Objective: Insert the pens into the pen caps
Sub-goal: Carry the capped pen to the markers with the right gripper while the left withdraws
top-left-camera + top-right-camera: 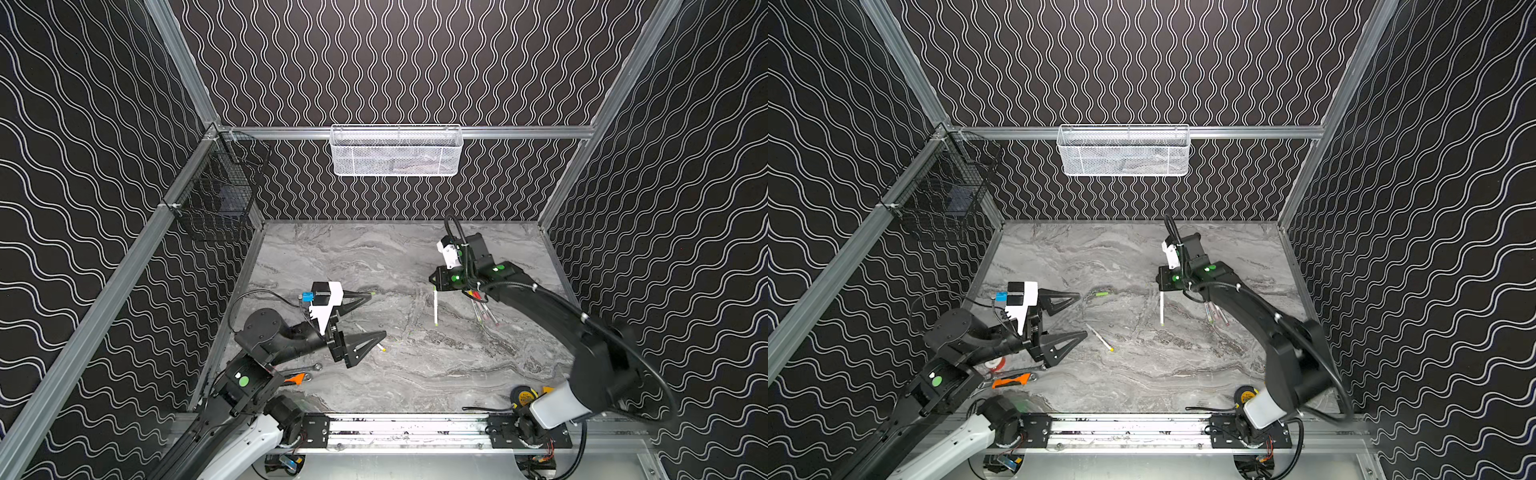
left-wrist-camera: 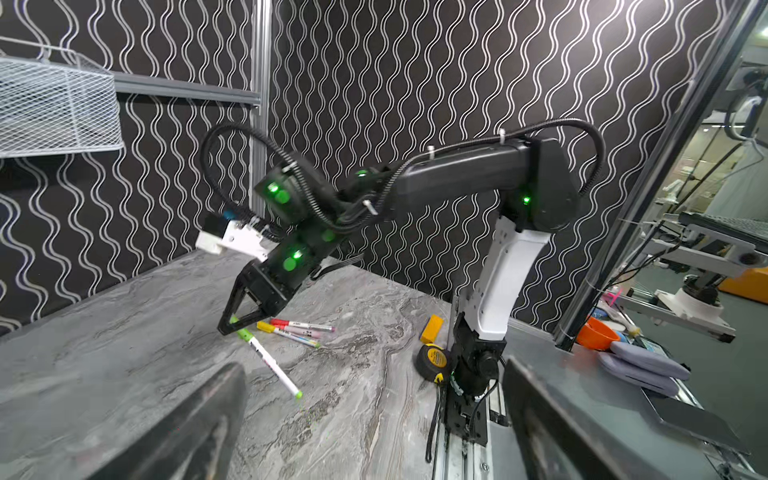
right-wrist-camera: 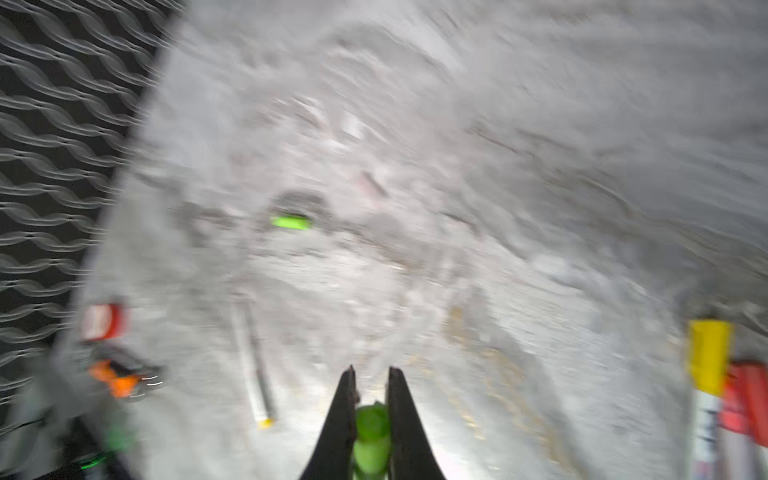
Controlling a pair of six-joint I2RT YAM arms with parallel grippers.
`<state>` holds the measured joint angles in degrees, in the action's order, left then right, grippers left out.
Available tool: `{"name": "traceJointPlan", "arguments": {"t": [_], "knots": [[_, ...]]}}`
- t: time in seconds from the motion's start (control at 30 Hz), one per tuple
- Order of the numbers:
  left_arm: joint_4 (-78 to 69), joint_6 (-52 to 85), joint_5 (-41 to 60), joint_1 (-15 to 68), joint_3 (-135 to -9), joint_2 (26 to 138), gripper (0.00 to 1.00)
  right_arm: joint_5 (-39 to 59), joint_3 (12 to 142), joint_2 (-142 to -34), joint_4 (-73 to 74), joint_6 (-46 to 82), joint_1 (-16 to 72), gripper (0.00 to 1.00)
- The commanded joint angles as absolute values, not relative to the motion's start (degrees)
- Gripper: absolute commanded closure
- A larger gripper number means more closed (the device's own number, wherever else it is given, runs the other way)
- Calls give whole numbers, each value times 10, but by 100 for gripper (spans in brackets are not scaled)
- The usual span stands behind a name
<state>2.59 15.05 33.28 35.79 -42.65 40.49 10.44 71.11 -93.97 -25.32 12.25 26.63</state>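
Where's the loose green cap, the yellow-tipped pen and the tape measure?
green cap (image 1: 1101, 294), in a top view, its middle
yellow-tipped pen (image 1: 1099, 337), in a top view, mid-barrel
tape measure (image 2: 435, 357), left wrist view, yellow label

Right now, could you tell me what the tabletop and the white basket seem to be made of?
Tabletop: grey marble or marble-print laminate, smooth, going by veined swirls. White basket: probably painted metal mesh, given its see-through grid and wire rim.

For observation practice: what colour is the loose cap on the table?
Bright green cap, clearest in a top view.
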Motion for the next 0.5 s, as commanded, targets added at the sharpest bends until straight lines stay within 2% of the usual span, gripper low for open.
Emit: {"name": "traceJointPlan", "arguments": {"t": [0.0,0.47], "knots": [[106,124,311,357,-436,398,1,22,742,-1001,-350,57,254,100],[115,122,328,357,-436,413,1,-2,762,-1119,-329,7,165,100]]}}
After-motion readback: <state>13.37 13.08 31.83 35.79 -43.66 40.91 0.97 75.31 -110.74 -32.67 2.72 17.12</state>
